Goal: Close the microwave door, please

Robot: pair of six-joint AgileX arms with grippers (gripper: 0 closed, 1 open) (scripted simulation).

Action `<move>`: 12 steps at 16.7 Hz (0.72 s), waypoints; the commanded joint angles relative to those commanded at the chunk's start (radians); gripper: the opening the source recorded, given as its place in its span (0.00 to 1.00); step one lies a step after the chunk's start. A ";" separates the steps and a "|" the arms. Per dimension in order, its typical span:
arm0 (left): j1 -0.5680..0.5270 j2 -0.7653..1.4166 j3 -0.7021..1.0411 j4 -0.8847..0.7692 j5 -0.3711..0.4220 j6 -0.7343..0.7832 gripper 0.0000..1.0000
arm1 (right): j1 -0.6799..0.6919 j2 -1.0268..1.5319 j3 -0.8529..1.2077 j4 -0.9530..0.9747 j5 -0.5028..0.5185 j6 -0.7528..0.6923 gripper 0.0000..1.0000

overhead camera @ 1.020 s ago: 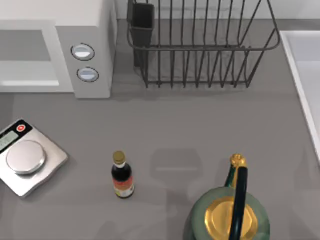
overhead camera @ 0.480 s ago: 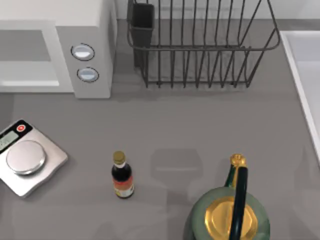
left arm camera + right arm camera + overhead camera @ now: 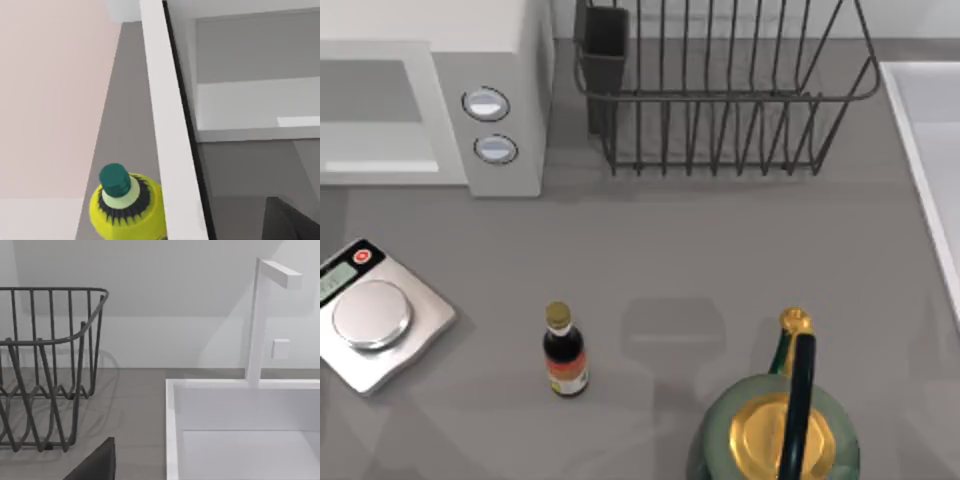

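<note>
My left wrist camera looks along the open door (image 3: 170, 130) into the microwave (image 3: 250, 100); claw state unclear.

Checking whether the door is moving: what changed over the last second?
In the top view the bright floor inside the microwave has dimmed to a thin strip, perhaps the door swinging across; the left tool is by the door. The scale, bottle, kettle and rack stayed put.

kitchen, simulated | grey counter (image 3: 720, 250) | white microwave (image 3: 500, 40) as landmark | wire dish rack (image 3: 720, 100) just beside it | sink (image 3: 240, 440) and tap (image 3: 260, 320) beyond rack | scale (image 3: 375, 315), sauce bottle (image 3: 564, 355), kettle (image 3: 780, 435) in front
</note>
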 joint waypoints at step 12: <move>0.310 0.771 0.519 -0.308 0.135 0.426 0.00 | 0.000 0.000 0.000 0.000 0.000 0.000 1.00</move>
